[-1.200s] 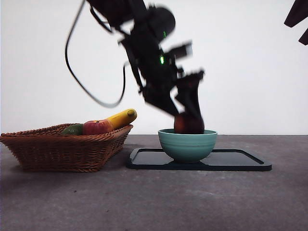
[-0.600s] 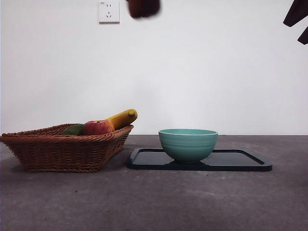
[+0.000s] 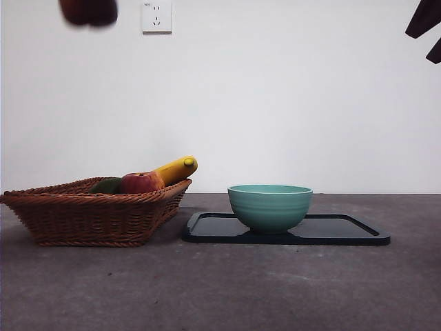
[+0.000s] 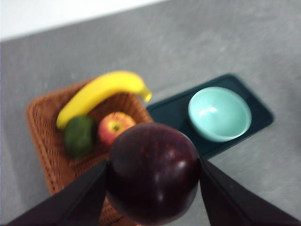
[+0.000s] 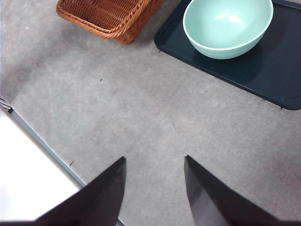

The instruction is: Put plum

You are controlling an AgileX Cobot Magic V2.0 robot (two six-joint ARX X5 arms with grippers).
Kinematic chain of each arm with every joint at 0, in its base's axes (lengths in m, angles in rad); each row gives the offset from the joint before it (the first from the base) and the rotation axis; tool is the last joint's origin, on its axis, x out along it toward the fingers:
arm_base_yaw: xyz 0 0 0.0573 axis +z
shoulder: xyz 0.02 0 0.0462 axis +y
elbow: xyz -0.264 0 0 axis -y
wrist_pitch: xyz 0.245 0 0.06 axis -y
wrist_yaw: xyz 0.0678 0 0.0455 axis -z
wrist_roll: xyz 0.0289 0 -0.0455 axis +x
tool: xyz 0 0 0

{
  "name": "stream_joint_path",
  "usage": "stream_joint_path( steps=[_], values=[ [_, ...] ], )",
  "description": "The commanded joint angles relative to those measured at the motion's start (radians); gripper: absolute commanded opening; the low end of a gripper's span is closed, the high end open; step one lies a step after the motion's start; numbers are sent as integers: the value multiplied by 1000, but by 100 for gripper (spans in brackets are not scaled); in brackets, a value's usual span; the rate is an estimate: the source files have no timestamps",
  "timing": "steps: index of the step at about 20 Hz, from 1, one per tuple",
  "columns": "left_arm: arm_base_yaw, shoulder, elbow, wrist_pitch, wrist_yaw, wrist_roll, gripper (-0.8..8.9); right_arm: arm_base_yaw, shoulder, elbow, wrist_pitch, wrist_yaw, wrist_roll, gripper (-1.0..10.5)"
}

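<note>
The dark maroon plum [image 4: 153, 172] fills the space between the jaws of my left gripper [image 4: 153, 188], which is shut on it high above the wicker basket [image 4: 42, 141]. In the front view the plum [image 3: 88, 12] shows as a dark blur at the top left edge, far above the basket [image 3: 89, 214]. The teal bowl [image 3: 269, 206] stands empty on the dark tray [image 3: 344, 231]. My right gripper [image 5: 154, 181] hangs open over bare table, and its black tip [image 3: 427, 27] shows at the top right corner.
In the basket lie a banana [image 4: 101, 92], a red-and-yellow apple [image 4: 115, 128] and a green fruit [image 4: 79, 135]. The bowl [image 5: 227, 26] and tray [image 5: 277, 70] also appear in the right wrist view. A wall socket [image 3: 156, 16] sits on the white wall.
The left arm lifted the plum out of the bowl, rose out of the front view, and carried it leftward; the plum now sits at the top left, over the basket.
</note>
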Motion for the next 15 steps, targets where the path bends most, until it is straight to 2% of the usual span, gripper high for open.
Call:
stream_joint_path(
  steps=[1,8,15],
  values=[
    [20,1,-104,100,3,-3,247,6,6,4,10,-3,3,198],
    [64,67,-407,454,3,-2,245,6,6,4,10,-4,6,198],
    [92,288,-435,588,3,13,245,6,6,4,10,-3,7,198]
  ],
)
